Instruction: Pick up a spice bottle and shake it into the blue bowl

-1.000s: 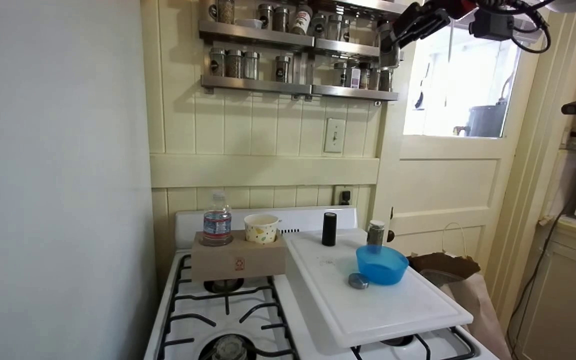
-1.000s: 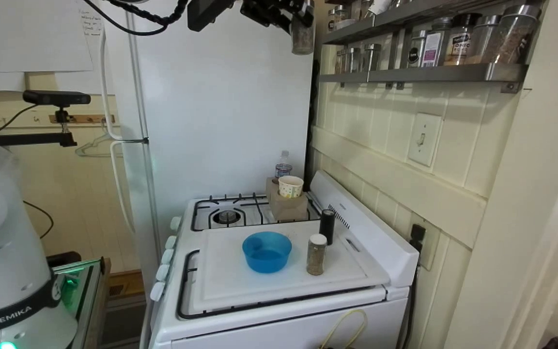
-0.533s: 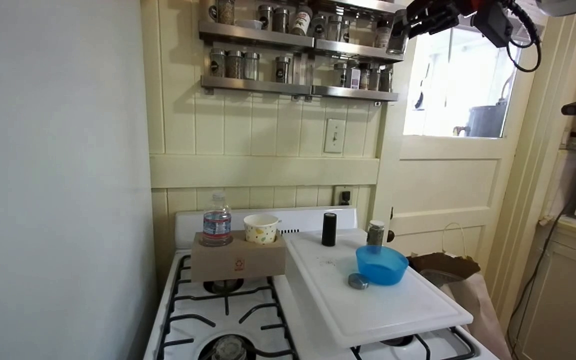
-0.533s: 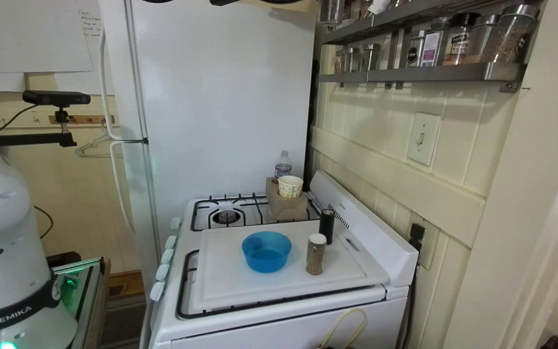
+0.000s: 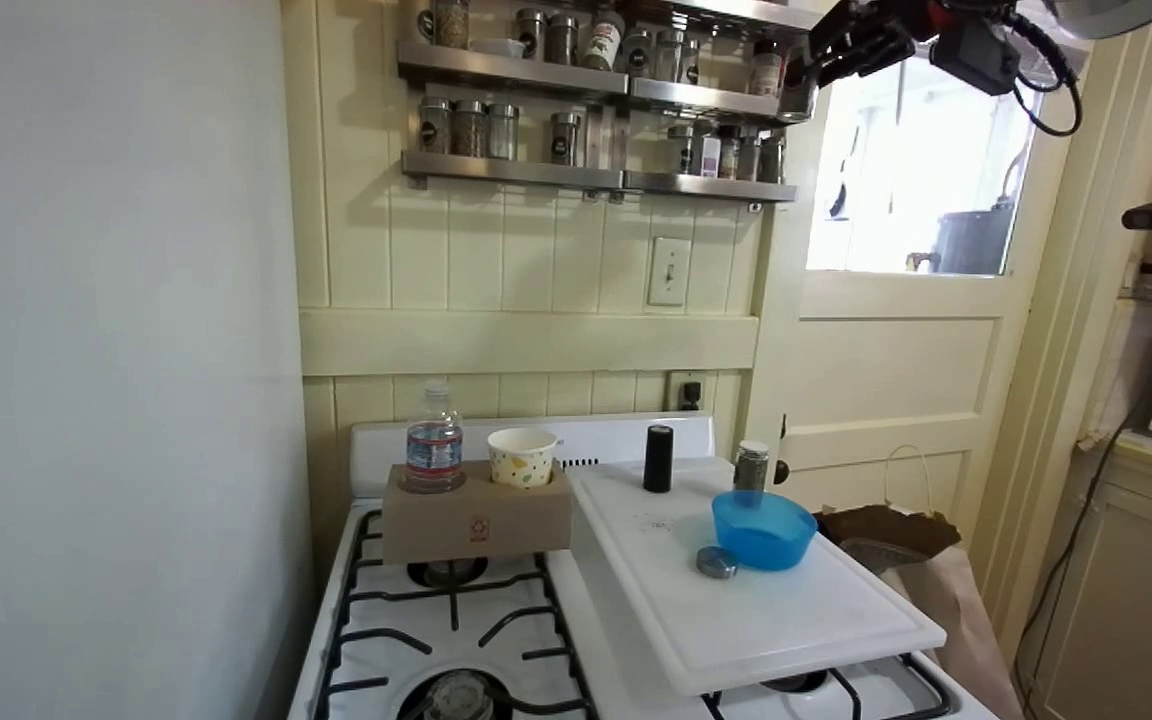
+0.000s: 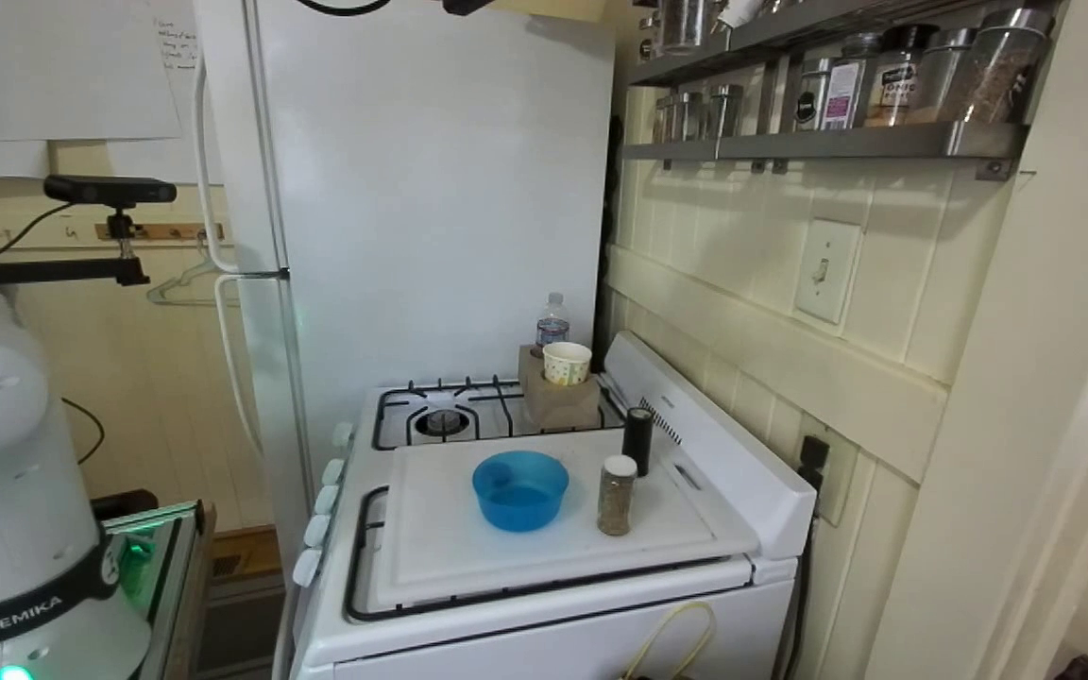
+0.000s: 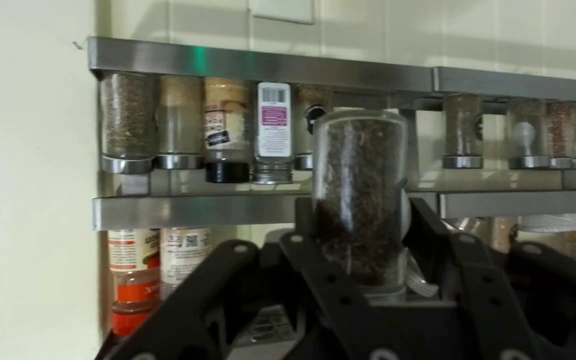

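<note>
My gripper is shut on a spice bottle, a clear jar with dark dried contents. The bottle stands roughly upright; the wrist picture is upside down. In an exterior view, the gripper holds the bottle high up at the right end of the shelves. In an exterior view, the bottle shows at the top edge with the gripper out of view. The blue bowl sits on the white board far below; it also shows in an exterior view.
Steel shelves with several jars are close to the held bottle. On the board stand a white-capped jar, a black bottle and a loose silvery lid. A cardboard holder carries a water bottle and paper cup.
The gripper has carried the bottle toward the shelves: up at first, then slightly down. In an exterior view the gripper has left the frame. The bowl and the things on the board have not moved.
</note>
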